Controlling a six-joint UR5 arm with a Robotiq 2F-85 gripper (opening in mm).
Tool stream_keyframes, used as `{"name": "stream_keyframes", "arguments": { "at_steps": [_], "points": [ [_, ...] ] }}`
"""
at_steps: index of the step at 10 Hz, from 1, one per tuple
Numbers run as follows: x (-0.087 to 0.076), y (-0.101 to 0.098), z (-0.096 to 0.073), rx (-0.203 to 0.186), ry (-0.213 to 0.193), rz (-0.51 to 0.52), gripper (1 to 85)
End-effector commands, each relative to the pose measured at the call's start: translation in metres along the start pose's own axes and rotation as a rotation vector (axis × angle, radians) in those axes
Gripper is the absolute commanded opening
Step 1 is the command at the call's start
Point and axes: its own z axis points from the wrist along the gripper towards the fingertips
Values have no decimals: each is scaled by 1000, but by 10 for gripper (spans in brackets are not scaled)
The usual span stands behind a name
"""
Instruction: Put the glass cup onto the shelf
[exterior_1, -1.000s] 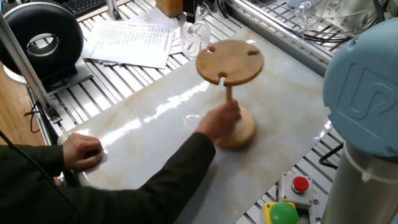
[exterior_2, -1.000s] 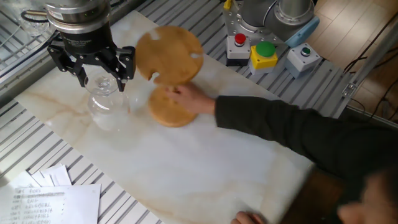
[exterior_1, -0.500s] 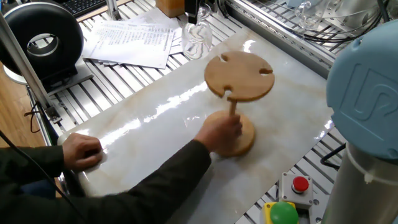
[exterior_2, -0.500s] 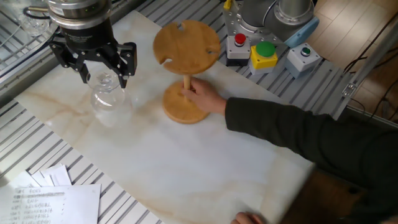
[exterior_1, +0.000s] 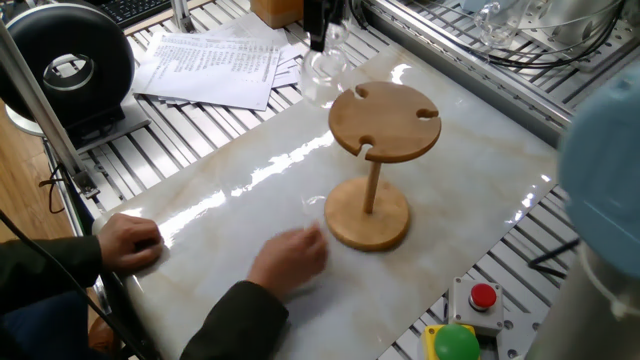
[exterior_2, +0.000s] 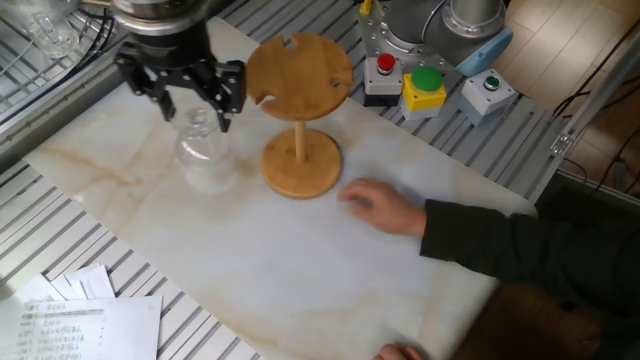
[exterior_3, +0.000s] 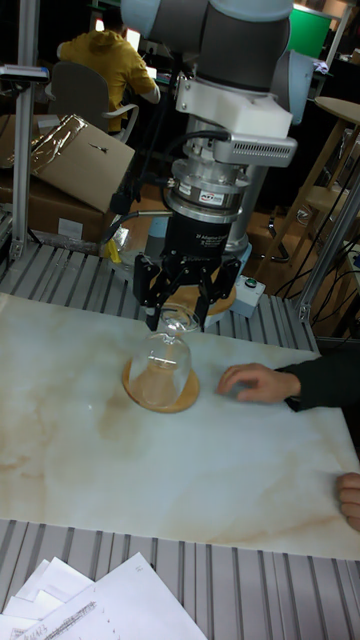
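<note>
The glass cup (exterior_2: 205, 160) hangs upside down, its foot up between the fingers of my gripper (exterior_2: 197, 105), which is shut on it. It is held above the marble slab, just left of the shelf (exterior_2: 299, 68), a light wooden stand with a slotted round top, thin post and round base (exterior_2: 300, 165). In the tall fixed view the gripper (exterior_3: 181, 312) holds the cup (exterior_3: 166, 360) in front of the shelf's base (exterior_3: 135, 385). From the one fixed view the cup (exterior_1: 323, 70) sits just beyond the shelf's top disc (exterior_1: 385, 120).
A person's hand (exterior_2: 383, 208) rests on the slab right of the shelf base, and the other hand (exterior_1: 130, 241) sits at the slab's edge. Papers (exterior_1: 210, 65), a black round device (exterior_1: 70, 65), button boxes (exterior_2: 425, 85) and the robot's base surround the slab.
The person's hand let go of the shelf post and drew back across the slab. The shelf now stands upright and still. My gripper with the cup moved closer to the shelf.
</note>
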Motion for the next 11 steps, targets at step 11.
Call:
{"name": "stream_keyframes", "arguments": {
  "at_steps": [11],
  "points": [
    [52, 41, 0, 3, -2, 97, 10]
  ]
}}
